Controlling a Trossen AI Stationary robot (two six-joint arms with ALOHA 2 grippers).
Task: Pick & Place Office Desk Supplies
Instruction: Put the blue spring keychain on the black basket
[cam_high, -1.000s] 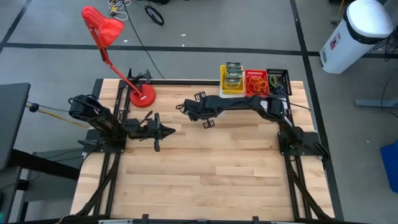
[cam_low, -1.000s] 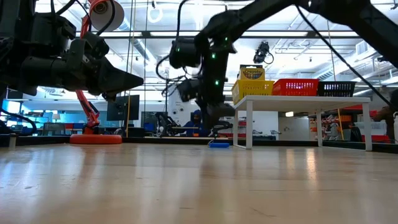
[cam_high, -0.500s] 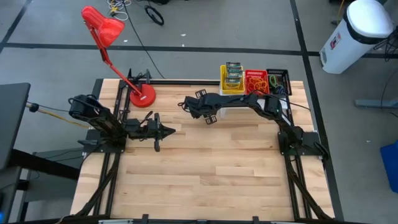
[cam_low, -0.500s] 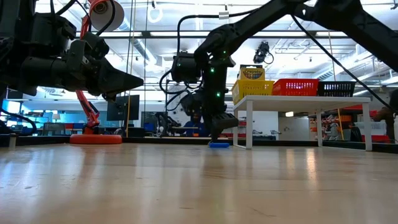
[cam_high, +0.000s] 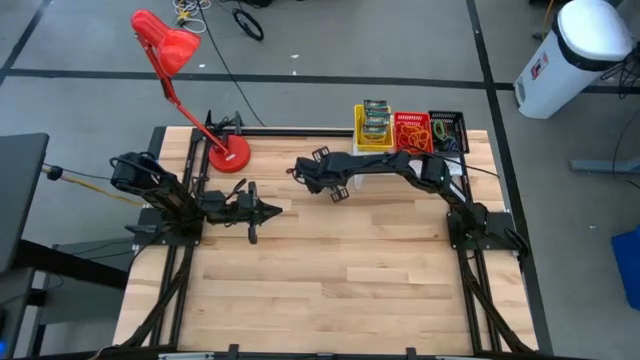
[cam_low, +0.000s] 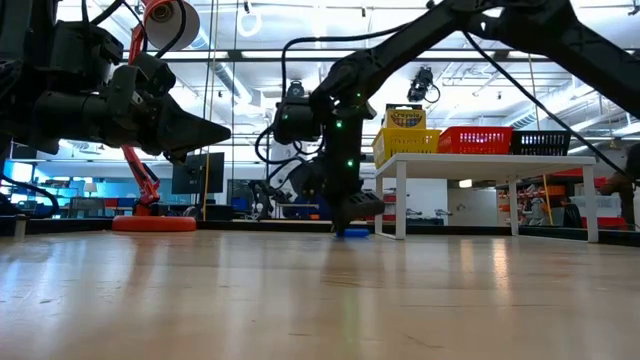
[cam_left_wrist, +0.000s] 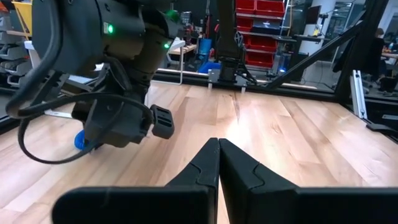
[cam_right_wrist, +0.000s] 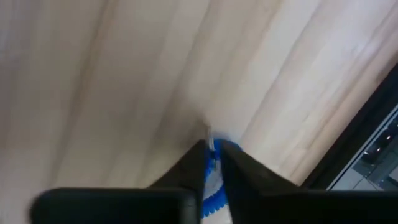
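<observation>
The right gripper (cam_right_wrist: 212, 163) is pressing its nearly closed fingers around the metal end of a bright-blue spiral coil (cam_right_wrist: 211, 186), its loop lying open on the table, low over the wooden bench (cam_high: 340, 270) near its back middle.

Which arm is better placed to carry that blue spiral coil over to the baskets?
The right. Its tool is already down at the table, fingers closing at the end of the blue spiral coil, and the baskets sit on its side. The left tool hangs shut and empty, away from the coil.
</observation>
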